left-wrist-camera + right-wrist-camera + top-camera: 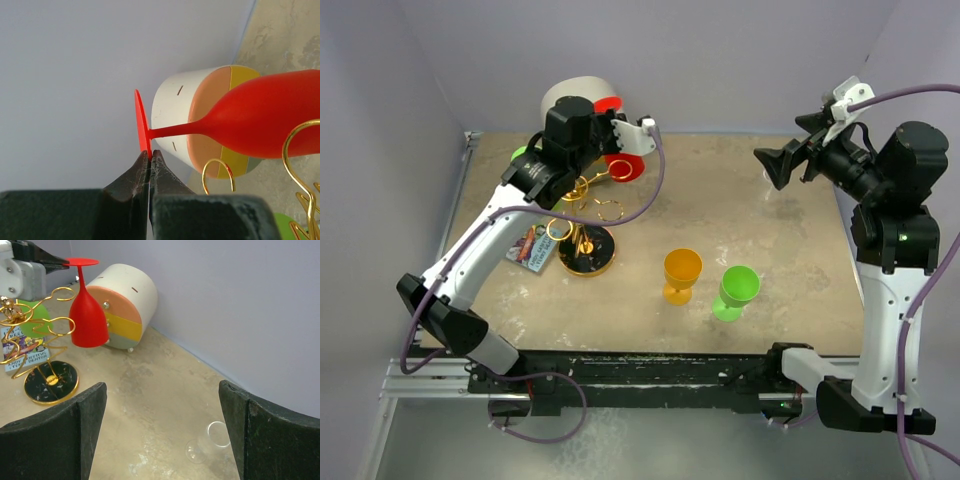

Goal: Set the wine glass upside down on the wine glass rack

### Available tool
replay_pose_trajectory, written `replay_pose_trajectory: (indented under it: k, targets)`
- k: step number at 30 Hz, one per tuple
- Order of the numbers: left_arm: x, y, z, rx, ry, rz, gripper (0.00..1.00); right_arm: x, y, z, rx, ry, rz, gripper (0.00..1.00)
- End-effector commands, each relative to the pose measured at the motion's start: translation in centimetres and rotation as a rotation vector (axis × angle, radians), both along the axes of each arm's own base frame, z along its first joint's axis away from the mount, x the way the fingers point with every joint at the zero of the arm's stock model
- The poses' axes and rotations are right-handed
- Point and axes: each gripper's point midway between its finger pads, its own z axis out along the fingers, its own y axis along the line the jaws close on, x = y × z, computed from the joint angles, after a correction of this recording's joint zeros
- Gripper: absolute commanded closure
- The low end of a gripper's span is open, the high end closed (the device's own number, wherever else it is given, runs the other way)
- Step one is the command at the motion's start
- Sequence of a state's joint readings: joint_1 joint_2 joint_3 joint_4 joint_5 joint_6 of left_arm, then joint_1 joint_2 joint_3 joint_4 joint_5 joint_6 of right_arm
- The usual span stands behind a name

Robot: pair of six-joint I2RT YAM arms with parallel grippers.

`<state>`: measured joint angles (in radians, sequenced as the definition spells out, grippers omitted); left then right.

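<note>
- Retracting either arm low across the desk (770,240) could topple the orange glass (682,272) and the green glass (736,290). Both stand upright, just beside each other, in front of the arm bases.
- The wine glass rack (588,255) stands to their left on a round black base, partly over a printed card (530,248). Nothing visibly anchors the base, so a sideways push on the wire arms would probably slide or tip the rack.
- The ring loop (218,160) closest to the bowl is narrow. If the stem enters off-centre, the bowl may strike the gold wire and swing out of line.
- The left gripper (150,155) is clamped only on the rim of the foot of the red wine glass (270,122). The glass hangs inverted above the desk, its bowl just beside the rack's upper loops, and is not yet seated. So thin a hold resists twisting poorly, and contact with the wire could pivot the foot or slip it from the gripper.
- Letting go before the foot rests on a loop would drop the glass onto the desk.
- The right gripper (161,390) is spread wide, holds nothing, and is raised well apart at the right. It poses little risk unless brought in.
- The cream-and-orange cylinder (122,300) lies near the glass, against the back wall. An overshoot rearward would bump the bowl against it.
</note>
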<state>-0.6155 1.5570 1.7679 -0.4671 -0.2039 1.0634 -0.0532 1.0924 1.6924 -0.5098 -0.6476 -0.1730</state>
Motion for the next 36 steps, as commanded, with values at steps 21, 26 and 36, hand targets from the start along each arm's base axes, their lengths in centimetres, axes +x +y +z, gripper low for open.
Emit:
replay_pose_trajectory:
  k: [21,26,36]
  targets:
    - [-2.3,1.4,-0.6,0.015,0.009,-0.013,1.00,-0.8,0.1,1.3,0.012,-0.057,0.023,0.04]
    - [-2.8,1.8,-1.3,0.020,0.029,-0.006,1.00,-1.0,0.1,1.3,0.013,-0.060,0.027,0.04]
    - [-3.7,2.9,-2.6,0.076,0.068,0.007,1.00,-1.0,0.0,1.0,0.014,-0.056,0.025,0.03]
